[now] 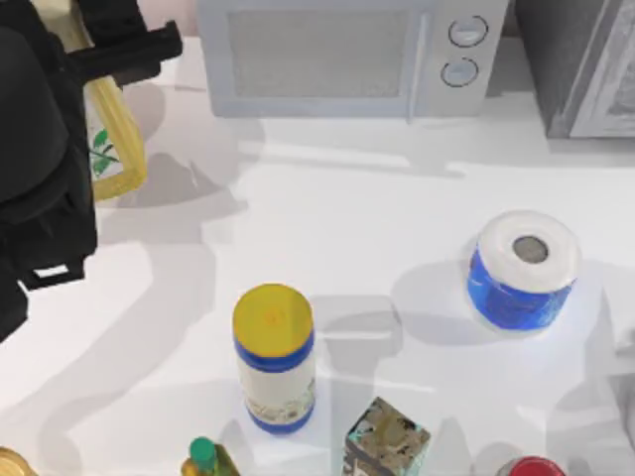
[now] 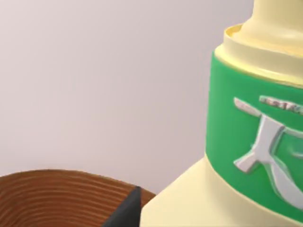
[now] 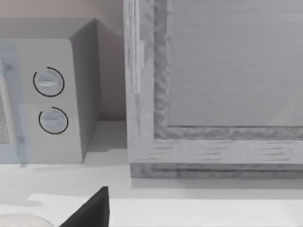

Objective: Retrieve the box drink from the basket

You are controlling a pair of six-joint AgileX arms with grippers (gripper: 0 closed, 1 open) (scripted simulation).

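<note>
**Box drink in the grip above the basket, carry-out to come**

The left pincer (image 2: 127,209) is over the far left corner of the surface. One dark finger lies against the edge of the box drink (image 2: 246,142), a cream-yellow bottle with a green printed band. I judge the pincer to be clenched on it, though the second finger is hidden. In the left wrist view the bottle looms close, with the ribbed brown rim of the basket (image 2: 57,198) low beside it. The drink therefore looks raised out of the bowl rather than resting in it.

The step in hand appears to be the lift-out. The next move calls for carrying the bottle sideways clear of the rim and setting it upright on a bare part of the surface.

The open white stretch towards the middle looks the safest place. The microwave (image 1: 337,59) stands along the far edge. Along the near edge are a yellow-lidded bottle (image 1: 275,357), a green-capped bottle (image 1: 206,458) and a mottled cube box (image 1: 387,441), which crowd any landing there. A blue-wrapped paper roll (image 1: 523,268) sits towards the right edge.

The right pincer (image 3: 90,210) is parked facing a grey framed cabinet (image 3: 213,94). I cannot tell its state.
</note>
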